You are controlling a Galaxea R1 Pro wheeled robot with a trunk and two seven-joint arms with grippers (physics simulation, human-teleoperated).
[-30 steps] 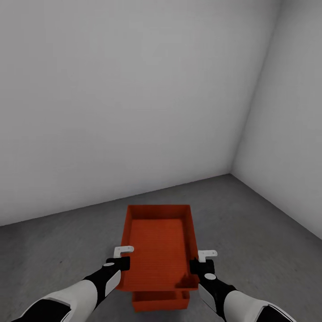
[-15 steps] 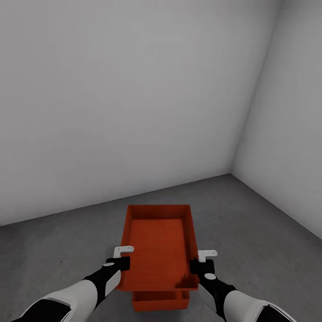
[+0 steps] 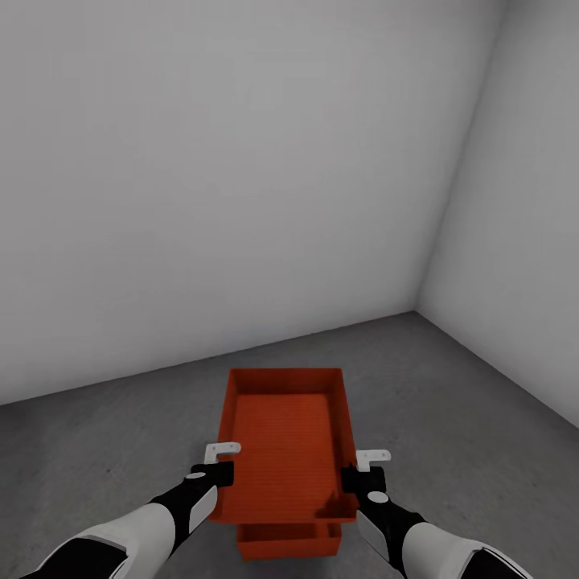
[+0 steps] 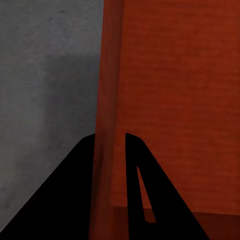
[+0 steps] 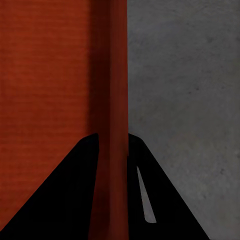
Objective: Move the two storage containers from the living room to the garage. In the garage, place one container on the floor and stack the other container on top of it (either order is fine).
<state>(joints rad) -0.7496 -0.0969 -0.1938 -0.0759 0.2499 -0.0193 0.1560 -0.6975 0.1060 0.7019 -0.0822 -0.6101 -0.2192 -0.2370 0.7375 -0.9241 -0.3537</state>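
Note:
In the head view an orange-red storage container [image 3: 285,438] is held level between my two arms, over the grey concrete floor [image 3: 482,450] of the garage. My left gripper [image 3: 221,474] is shut on its left wall [image 4: 107,100], one finger on each side. On the opposite wall [image 5: 110,100] my right gripper [image 3: 359,480] is shut the same way. Beneath the held bin, a second identical container [image 3: 289,543] pokes out at its near end. Whether the two bins touch cannot be told.
Plain white walls [image 3: 241,177] meet in a corner at the right [image 3: 418,310]. Bare concrete stretches to the left [image 3: 96,450] and right of the bins.

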